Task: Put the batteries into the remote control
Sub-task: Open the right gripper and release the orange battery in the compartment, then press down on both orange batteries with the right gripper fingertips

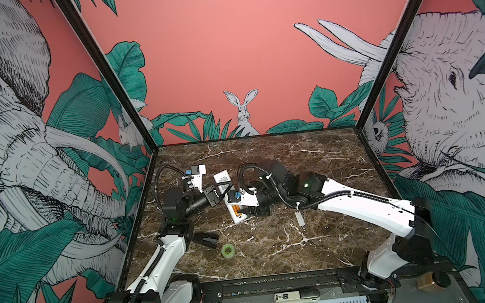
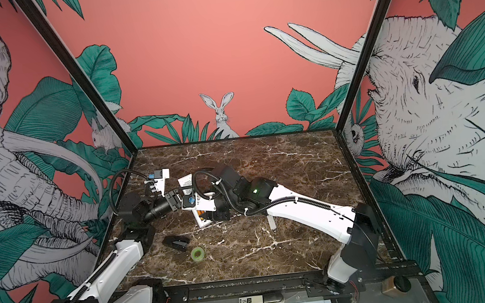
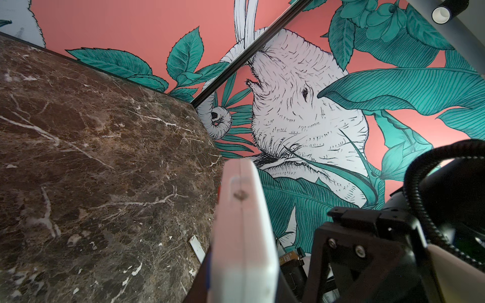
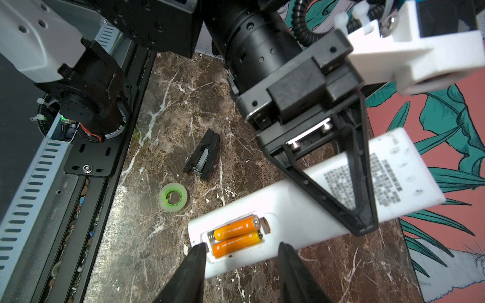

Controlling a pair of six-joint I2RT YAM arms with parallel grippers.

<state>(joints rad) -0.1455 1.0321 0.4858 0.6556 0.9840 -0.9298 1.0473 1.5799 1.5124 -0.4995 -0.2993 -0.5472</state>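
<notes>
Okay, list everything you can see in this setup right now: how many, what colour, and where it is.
remote control: one, white, back up, bay uncovered, in the left pincer's grip
batteries: two, orange, side by side in the remote's bay
tape roll: one, green, on the table near the front
clip-like piece: one, black, on the table near the tape roll
small cover piece: one, pale grey, on the table by the right arm
device with black end: one, white, on the front rail
table: one, brown marble
left pincer: one, black, shut on the remote control
right pincer: one, black, open, over the batteries
</notes>
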